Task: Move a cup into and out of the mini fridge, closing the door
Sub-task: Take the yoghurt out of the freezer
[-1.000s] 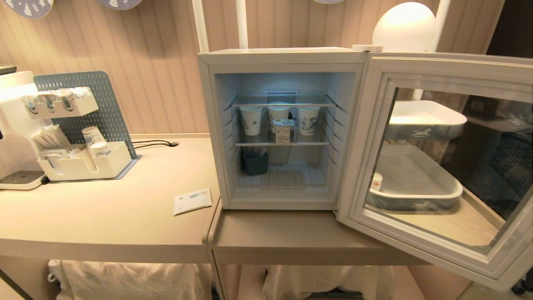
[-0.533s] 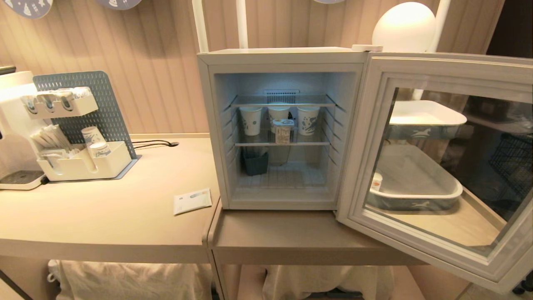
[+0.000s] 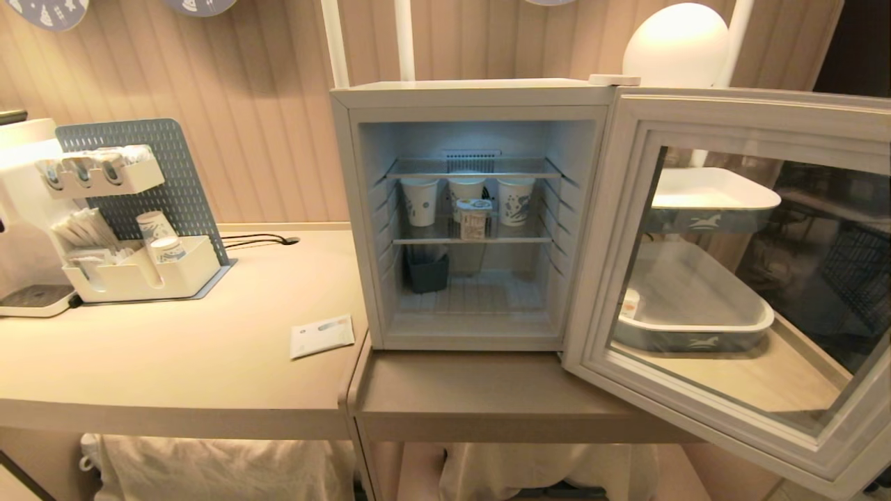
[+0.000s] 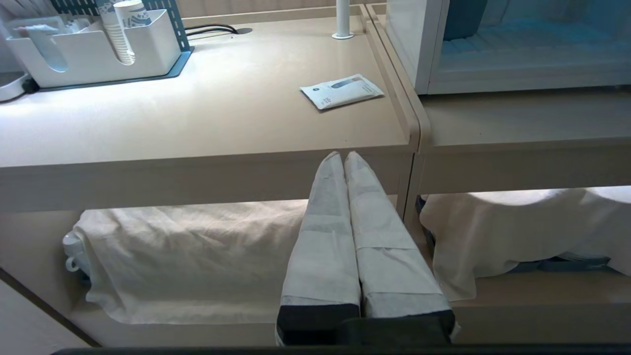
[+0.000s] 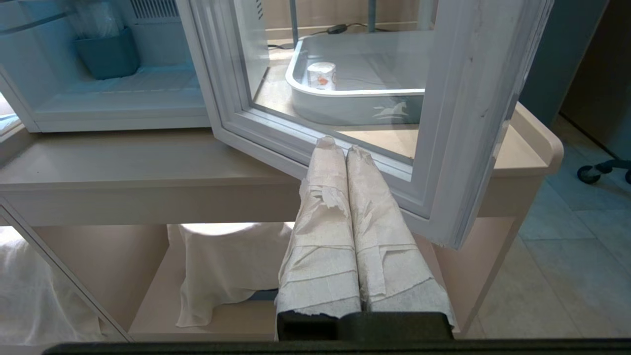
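white cup (image 5: 321, 75) sits in the tray (image 5: 355, 106) behind the open door (image 5: 458, 123); your right pincer (image 5: 336, 144), shut and empty, is nearer than the left pincer (image 4: 343, 156), also shut and empty.

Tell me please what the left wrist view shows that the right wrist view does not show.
Only the left wrist view: the shut left gripper with wrapped fingers, a flat white paper packet on the beige table, and a white organizer tray with stacked paper cups.

Only the right wrist view: the shut right gripper, the open white-framed glass door, and behind its glass the small white cup with orange marks in a white-and-blue tray.

Both: the open white mini fridge and its dark blue bin.
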### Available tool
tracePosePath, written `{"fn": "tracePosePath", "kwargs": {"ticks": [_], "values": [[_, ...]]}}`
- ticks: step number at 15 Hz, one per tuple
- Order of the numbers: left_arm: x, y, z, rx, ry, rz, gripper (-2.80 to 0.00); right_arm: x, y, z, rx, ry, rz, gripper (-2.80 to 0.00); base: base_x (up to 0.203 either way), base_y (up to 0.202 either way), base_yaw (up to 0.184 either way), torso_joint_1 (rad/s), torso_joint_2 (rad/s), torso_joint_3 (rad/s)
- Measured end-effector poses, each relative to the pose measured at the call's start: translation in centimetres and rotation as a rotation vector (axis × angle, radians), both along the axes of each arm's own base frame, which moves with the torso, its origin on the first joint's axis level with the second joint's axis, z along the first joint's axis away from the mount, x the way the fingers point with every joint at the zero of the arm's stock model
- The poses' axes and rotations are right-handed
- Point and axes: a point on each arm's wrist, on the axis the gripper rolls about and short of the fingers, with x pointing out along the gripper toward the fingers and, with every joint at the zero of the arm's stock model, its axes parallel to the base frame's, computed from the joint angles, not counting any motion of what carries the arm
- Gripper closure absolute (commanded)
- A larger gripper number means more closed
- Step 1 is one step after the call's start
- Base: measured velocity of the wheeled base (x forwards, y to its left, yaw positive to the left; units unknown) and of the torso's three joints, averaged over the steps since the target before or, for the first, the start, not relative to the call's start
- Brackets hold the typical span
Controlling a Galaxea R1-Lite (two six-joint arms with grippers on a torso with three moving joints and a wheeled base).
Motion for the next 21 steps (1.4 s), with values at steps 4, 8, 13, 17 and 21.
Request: {"fn": "tracePosePath", "kwargs": {"ticks": [4, 8, 13, 17, 21], "values": [[0.01, 0.00, 0.01, -0.022, -0.001, 0.003, 0.00, 0.00, 0.00, 0.00, 0.000, 0.000, 0.001, 0.00, 0.000, 0.000, 0.000, 0.000, 0.00, 0.000], [0.01, 0.00, -0.01, -0.015, 0.000, 0.002, 0.00, 0.00, 0.00, 0.00, 0.000, 0.000, 0.000, 0.00, -0.001, 0.017, 0.000, -0.001, 0.00, 0.001], [0.01, 0.01, -0.03, -0.014, 0.001, 0.002, 0.00, 0.00, 0.00, 0.00, 0.000, 0.000, 0.000, 0.00, 0.000, 0.177, 0.000, 0.003, 0.00, 0.002], [0.01, 0.00, -0.01, -0.014, 0.000, 0.002, 0.00, 0.00, 0.00, 0.00, 0.000, 0.000, 0.000, 0.00, 0.000, 0.190, 0.000, 0.003, 0.00, 0.002], [0.01, 0.00, -0.02, -0.015, 0.000, 0.002, 0.00, 0.00, 0.00, 0.00, 0.000, 0.000, 0.001, 0.00, 0.000, 0.193, -0.001, 0.002, 0.00, 0.002]]}}
